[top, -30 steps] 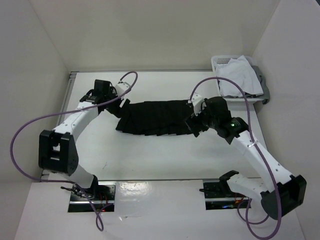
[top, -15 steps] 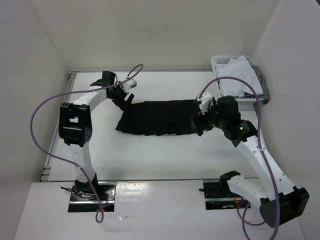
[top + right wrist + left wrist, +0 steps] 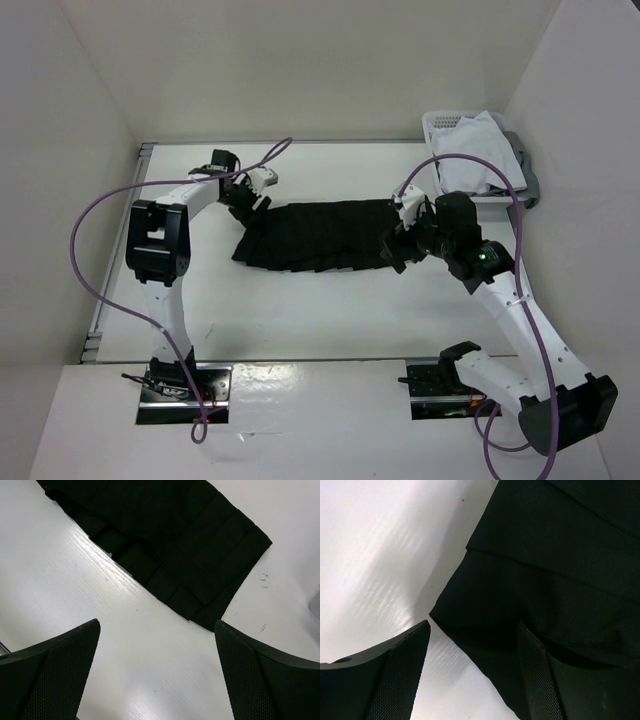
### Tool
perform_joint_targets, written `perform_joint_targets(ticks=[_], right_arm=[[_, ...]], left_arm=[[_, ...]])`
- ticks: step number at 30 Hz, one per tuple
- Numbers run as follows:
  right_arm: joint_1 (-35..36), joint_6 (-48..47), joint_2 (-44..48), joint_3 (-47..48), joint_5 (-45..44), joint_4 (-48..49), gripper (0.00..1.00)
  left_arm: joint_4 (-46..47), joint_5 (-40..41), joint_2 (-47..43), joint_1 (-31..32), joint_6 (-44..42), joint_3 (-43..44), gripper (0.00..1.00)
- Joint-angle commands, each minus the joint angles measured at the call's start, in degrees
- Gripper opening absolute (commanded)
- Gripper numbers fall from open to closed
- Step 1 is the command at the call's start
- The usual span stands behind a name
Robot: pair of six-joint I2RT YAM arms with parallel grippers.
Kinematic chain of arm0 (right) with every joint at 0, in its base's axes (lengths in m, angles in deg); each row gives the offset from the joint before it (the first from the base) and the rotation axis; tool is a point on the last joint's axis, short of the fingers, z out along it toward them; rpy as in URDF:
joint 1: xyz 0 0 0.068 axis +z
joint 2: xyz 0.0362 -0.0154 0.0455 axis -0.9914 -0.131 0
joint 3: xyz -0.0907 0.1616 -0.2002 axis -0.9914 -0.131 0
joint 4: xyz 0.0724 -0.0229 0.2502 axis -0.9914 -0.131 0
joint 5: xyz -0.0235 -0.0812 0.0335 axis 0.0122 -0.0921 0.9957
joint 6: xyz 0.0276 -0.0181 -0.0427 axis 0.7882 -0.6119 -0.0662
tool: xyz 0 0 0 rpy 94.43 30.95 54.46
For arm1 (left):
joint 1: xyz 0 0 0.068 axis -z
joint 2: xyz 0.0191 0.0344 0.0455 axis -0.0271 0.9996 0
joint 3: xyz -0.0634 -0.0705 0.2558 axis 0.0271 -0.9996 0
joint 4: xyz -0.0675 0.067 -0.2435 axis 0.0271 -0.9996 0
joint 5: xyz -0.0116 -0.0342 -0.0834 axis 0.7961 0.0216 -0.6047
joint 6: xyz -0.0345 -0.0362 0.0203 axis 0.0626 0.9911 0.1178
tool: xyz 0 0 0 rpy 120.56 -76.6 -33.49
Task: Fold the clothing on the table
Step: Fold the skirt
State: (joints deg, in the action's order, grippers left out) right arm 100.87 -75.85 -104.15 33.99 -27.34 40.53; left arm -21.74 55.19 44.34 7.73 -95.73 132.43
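Observation:
The clothing, a black pleated skirt, lies flat and stretched sideways across the middle of the white table. My left gripper is at its far left corner. In the left wrist view the left gripper is open, with that corner of the skirt lying between the jaws and one finger over the cloth. My right gripper hovers at the skirt's right end. In the right wrist view the right gripper is wide open over bare table, just short of the skirt's corner.
A white plastic basket holding a white garment stands at the back right corner. A metal rail runs along the left edge. White walls close in at the back and sides. Purple cables loop off both arms.
The left arm has come down and moved its gripper right onto the skirt's far left corner, the jaws narrowing a little. The right gripper barely moved and stays open.

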Motion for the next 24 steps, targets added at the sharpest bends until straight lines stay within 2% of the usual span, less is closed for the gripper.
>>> perform_joint_targets(ticks=[1,13,24], right_arm=[[-0.7,-0.1,0.8,-0.3,0.7,1.2,0.99],[-0.7,-0.6,0.2,-0.3,1.3,0.7,0.99],[-0.7,-1.2,0.2,-0.3,1.8,0.7,0.99]], left_arm=[[-0.7,-3.3,1.1,0.8,-2.3,2.1,0.77],[-3.1,-5.7,2.7,1.3,-2.3,7.5,0.73],[-4.8,-3.8,4.8,2.4,-4.0,6.9,0.71]])
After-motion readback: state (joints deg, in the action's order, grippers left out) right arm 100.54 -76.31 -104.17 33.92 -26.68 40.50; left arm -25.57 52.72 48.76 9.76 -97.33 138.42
